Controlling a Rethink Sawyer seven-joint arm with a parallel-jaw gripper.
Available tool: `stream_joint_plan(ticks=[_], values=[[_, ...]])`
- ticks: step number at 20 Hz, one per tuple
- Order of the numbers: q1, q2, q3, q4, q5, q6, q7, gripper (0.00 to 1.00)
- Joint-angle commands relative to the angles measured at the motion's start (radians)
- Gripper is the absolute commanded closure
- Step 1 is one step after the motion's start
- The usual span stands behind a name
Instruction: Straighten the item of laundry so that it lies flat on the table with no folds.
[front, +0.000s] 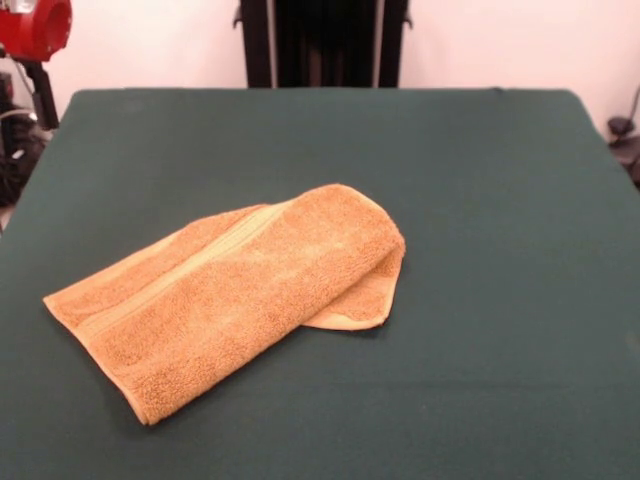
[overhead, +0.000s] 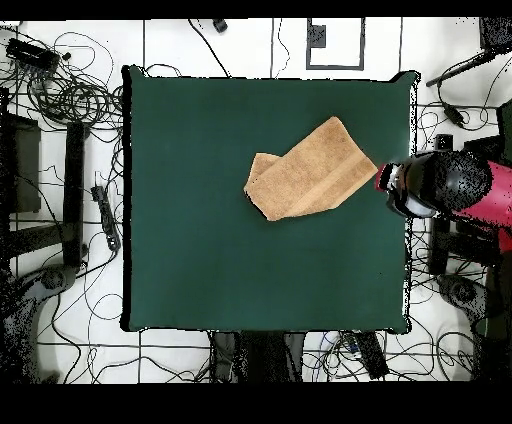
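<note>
Towel (front: 235, 295) sits folded over mid-table (front: 480, 380). It's soft, floppy terry, so best grab looks like the top layer's corner. Gripper's state: can't tell.

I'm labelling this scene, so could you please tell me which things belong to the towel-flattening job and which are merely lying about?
Job:
- folded towel
- green table
- robot arm

Lying about:
- cables on the floor

Golden-tan towel (front: 235, 295) lies folded over, diagonal, on green table (front: 480, 200).
</note>
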Motion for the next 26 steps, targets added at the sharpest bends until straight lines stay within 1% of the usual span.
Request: stream_joint_plan(ticks=[1, 4, 13, 21, 26], values=[[0.044, 0.068, 0.109, 0.013, 0.018, 0.081, -0.134, 0.00], [0.034, 0.050, 0.110, 0.049, 0.022, 0.062, -0.136, 0.00], [0.026, 0.008, 0.098, 0.093, 0.037, 0.080, -0.126, 0.00], [0.006, -0.007, 0.112, 0.086, 0.032, 0.116, -0.194, 0.00], [0.013, 0.002, 0.111, 0.085, 0.035, 0.106, -0.171, 0.00]])
